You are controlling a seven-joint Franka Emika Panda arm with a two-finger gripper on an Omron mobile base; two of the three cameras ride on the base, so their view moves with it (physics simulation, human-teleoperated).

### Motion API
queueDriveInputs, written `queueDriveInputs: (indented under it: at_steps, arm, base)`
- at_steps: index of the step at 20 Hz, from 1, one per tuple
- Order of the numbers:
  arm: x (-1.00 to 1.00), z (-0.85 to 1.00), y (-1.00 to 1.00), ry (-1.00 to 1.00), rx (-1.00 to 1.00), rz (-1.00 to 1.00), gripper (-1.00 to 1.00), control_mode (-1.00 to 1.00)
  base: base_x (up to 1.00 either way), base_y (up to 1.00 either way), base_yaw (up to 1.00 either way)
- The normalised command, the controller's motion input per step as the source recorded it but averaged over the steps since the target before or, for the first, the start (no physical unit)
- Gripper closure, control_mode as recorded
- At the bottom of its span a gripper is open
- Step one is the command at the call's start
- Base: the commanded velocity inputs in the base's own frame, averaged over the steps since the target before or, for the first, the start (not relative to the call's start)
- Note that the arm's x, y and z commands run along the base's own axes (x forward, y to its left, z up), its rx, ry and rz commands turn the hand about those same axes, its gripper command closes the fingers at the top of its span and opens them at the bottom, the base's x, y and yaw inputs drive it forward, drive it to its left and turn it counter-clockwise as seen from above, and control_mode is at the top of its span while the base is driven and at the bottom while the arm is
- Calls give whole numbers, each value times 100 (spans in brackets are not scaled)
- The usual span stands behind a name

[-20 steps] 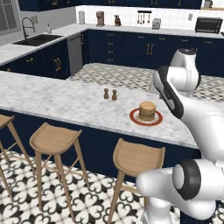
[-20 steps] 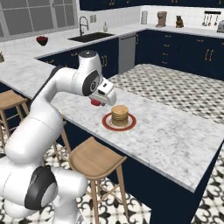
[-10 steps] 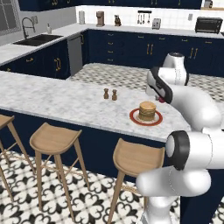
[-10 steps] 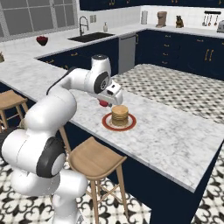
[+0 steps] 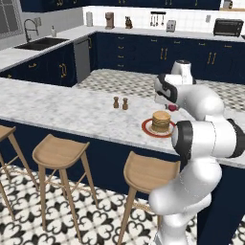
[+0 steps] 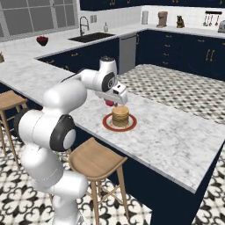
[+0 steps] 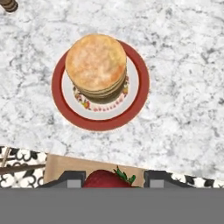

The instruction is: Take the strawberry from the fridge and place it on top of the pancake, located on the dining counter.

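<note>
Strawberry (image 7: 106, 179) was held between the two dark fingertips of the gripper (image 7: 107, 180), the jaws closed on its sides, above the dining counter (image 7: 183, 109) and short of the pancake (image 7: 97, 61). In the hand view the stack was seen off toward the top, not under the berry, with the counter's near edge and a wooden stool (image 7: 57, 168) behind it instead. A release there would likely have sent the berry onto the counter or plate. Even over the stack, a high drop could have let the rounded fruit roll off onto the red-rimmed plate (image 7: 141, 83).
</note>
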Motion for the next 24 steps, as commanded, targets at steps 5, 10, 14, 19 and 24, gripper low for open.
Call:
queueDriveInputs:
  at_steps: [5, 10, 14, 19, 24]
  arm:
    - [68, -27, 0, 10, 0, -2, 100, -100]
    - [58, -24, -1, 9, 0, -2, 100, -100]
    - [48, -27, -9, 10, 0, -1, 100, -100]
    - [50, -40, -8, 12, 0, 0, 100, -100]
    - [44, -33, -16, 9, 0, 0, 100, -100]
  base:
    - [0, 0, 0]
    - [0, 0, 0]
    - [0, 0, 0]
    - [0, 0, 0]
    - [0, 0, 0]
